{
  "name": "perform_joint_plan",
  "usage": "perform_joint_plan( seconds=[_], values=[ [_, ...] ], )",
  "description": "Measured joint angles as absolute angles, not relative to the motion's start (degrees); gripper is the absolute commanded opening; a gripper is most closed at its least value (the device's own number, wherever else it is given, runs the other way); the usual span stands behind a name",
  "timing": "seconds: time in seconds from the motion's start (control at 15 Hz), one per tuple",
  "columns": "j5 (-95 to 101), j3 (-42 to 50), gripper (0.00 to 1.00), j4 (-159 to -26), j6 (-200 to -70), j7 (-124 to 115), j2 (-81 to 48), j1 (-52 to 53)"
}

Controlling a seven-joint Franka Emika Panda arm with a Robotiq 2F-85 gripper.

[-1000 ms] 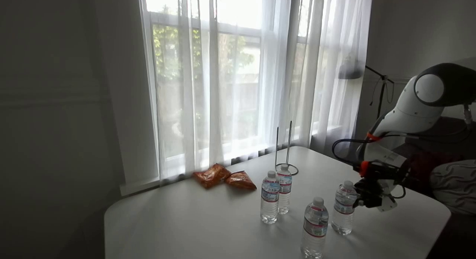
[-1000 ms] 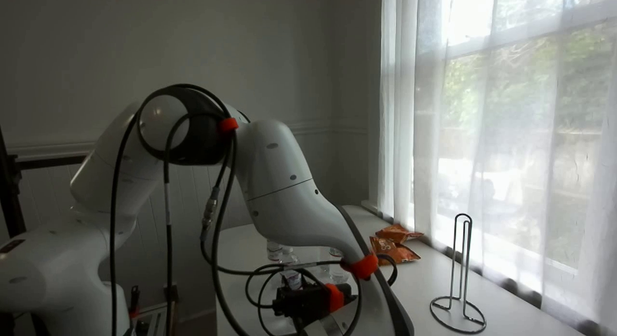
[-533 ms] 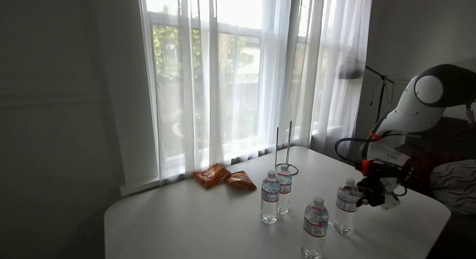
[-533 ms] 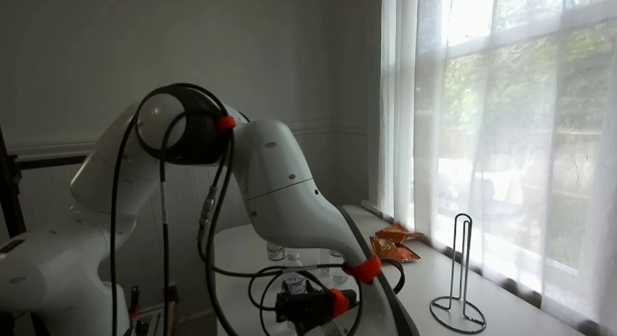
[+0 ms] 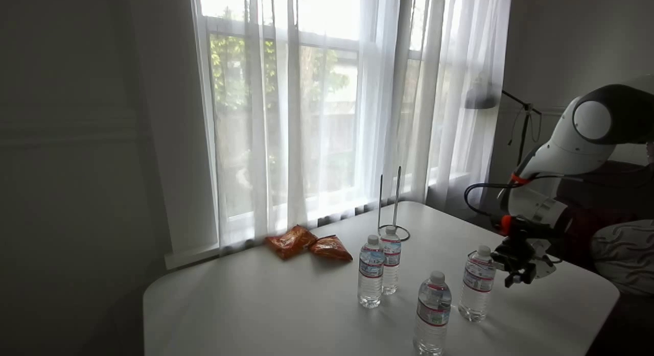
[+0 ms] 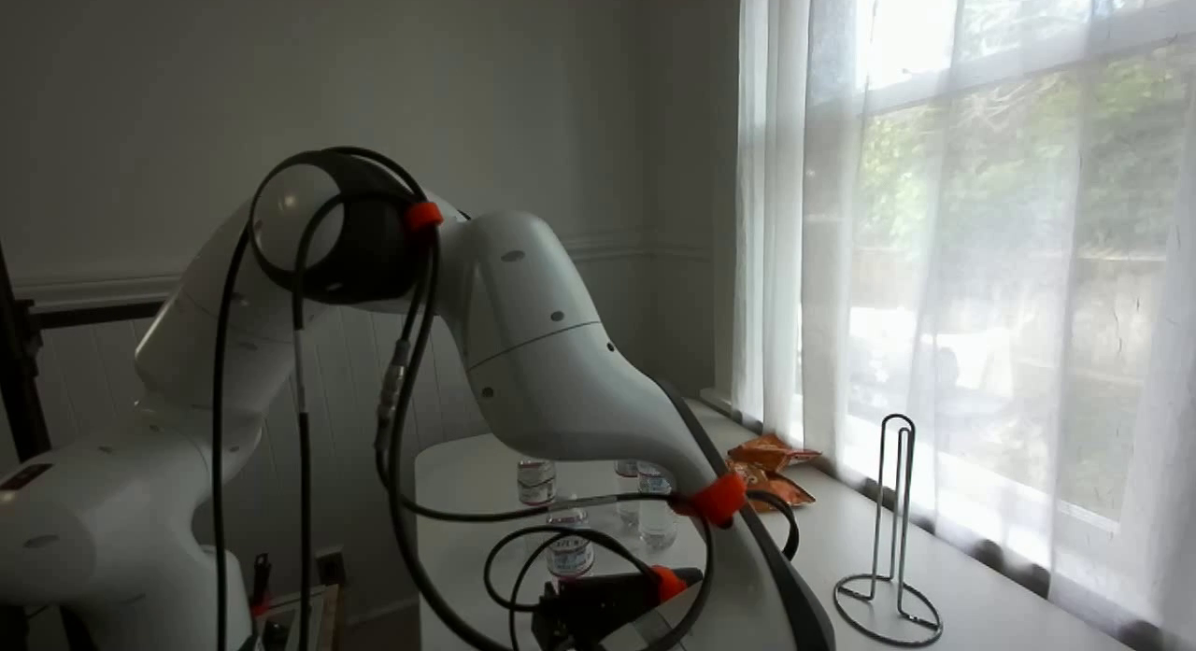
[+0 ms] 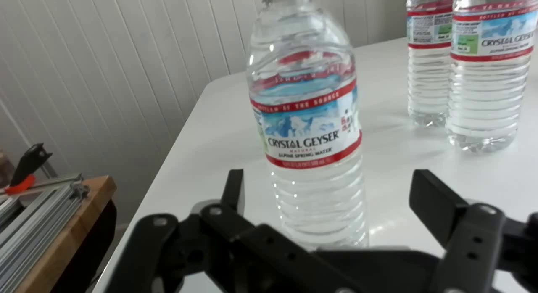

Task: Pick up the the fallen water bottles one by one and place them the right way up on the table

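Several clear water bottles stand upright on the pale table [image 5: 255, 315]. The nearest bottle [image 7: 311, 133] rises ahead of my gripper [image 7: 334, 192], which is open. A gap shows on each side of that bottle, between it and the finger pads; its foot is hidden behind the gripper body. In an exterior view my gripper [image 5: 507, 270] is just beside this same bottle [image 5: 477, 284]. A front bottle [image 5: 433, 315] and a pair of bottles [image 5: 371, 271] stand farther from the arm. In the wrist view the paired bottles [image 7: 489, 74] appear at the upper right.
Two orange snack bags [image 5: 294, 242] lie by the window side of the table. A wire stand [image 6: 892, 539] is near that same edge. Left of the table edge in the wrist view is a wooden-edged shelf [image 7: 63, 238] carrying metal bars and a tool. Arm cables loop low over the table.
The jaws have come apart from the bottle, and the gripper has drawn back a little toward the robot. The bottle stays standing, slightly shifted. The other bottles have not moved.
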State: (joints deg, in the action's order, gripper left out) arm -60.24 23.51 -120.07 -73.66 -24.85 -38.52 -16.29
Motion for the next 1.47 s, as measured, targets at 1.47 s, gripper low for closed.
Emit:
perform_joint_plan(
  seconds=[1.47],
  values=[
    [-12.6, 9.9, 1.0, -120.6, -88.3, -41.6, 8.8, -7.3]
  ],
)
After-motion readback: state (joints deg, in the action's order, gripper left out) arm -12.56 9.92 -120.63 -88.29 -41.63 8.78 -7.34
